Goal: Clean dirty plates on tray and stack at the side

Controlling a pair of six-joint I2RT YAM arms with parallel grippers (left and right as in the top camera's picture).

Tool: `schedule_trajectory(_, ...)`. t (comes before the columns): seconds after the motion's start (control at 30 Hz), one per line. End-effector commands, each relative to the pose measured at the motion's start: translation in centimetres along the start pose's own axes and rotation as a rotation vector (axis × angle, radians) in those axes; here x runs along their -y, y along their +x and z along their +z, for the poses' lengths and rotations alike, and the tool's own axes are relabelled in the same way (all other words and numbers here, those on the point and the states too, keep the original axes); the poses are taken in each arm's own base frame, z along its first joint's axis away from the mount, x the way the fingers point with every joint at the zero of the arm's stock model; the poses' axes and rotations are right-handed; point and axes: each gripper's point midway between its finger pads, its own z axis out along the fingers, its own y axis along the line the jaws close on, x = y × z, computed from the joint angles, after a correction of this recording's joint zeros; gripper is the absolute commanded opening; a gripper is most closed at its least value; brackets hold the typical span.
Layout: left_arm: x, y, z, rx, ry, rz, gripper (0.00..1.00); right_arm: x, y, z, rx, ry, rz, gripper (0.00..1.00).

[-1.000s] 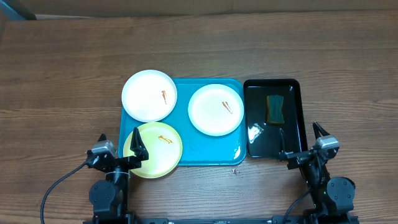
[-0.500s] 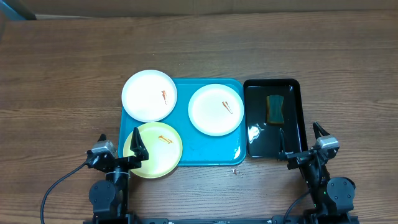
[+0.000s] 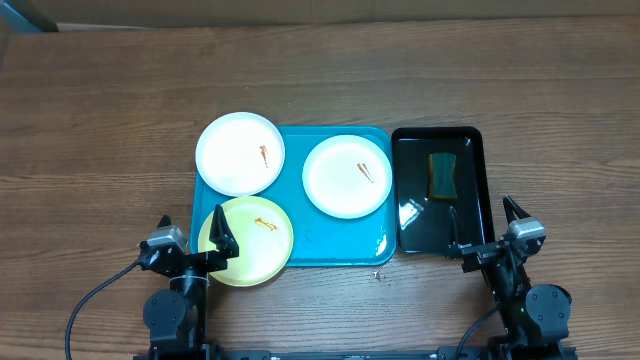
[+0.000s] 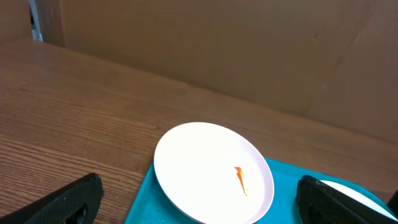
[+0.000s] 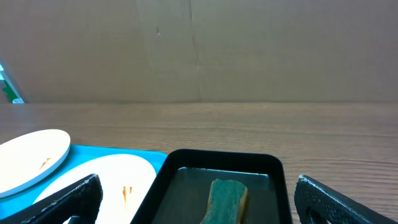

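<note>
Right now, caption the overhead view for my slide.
Three smeared plates on a turquoise tray, sponge in the black tray, both grippers open, nothing held.

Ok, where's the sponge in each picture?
Overhead: the sponge lies right of centre, in the black tray.
Left wrist: not in view.
Right wrist: the sponge is at bottom centre, in the black tray.
Shared landmark: the blue tray, also at bottom right for the left wrist and bottom left for the right wrist.
</note>
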Motion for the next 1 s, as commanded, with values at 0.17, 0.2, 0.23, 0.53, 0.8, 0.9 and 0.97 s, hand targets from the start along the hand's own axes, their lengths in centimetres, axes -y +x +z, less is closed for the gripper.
schedule_trajectory(0.17,3.7,-0.8,-0.6,-0.005,0.202,0.013,1.00,-1.1,-0.5,-0.1,0.019,-0.063,0.070,1.00)
schedule_trajectory(0.2,4.4,-1.4,-0.8,0.001,0.236,0.016,1.00,-1.2,-0.8,-0.2,0.016,-0.067,0.101,1.00)
schedule_trajectory(0.23,5.0,-2.1,-1.2,0.006,0.260,0.019,1.00,-1.4,-1.2,-0.4,0.007,-0.075,0.122,1.00)
schedule_trajectory(0.53,9.3,-10.3,-4.2,-0.173,0.323,0.047,1.00,-2.6,-10.3,-2.9,-0.069,-0.064,0.138,1.00)
schedule_trajectory(0.8,12.3,-13.1,-3.1,-0.747,0.338,0.018,1.00,-2.7,-14.7,0.2,-0.511,-0.013,0.122,1.00)
schedule_trajectory(0.9,13.0,-13.4,-1.3,-0.930,0.311,-0.047,1.00,-2.8,-15.3,2.5,-0.685,-0.008,0.154,1.00)
schedule_trajectory(0.97,13.2,-13.3,0.5,-0.999,0.299,-0.094,1.00,-3.8,-15.9,4.4,-0.753,-0.058,0.190,1.00)
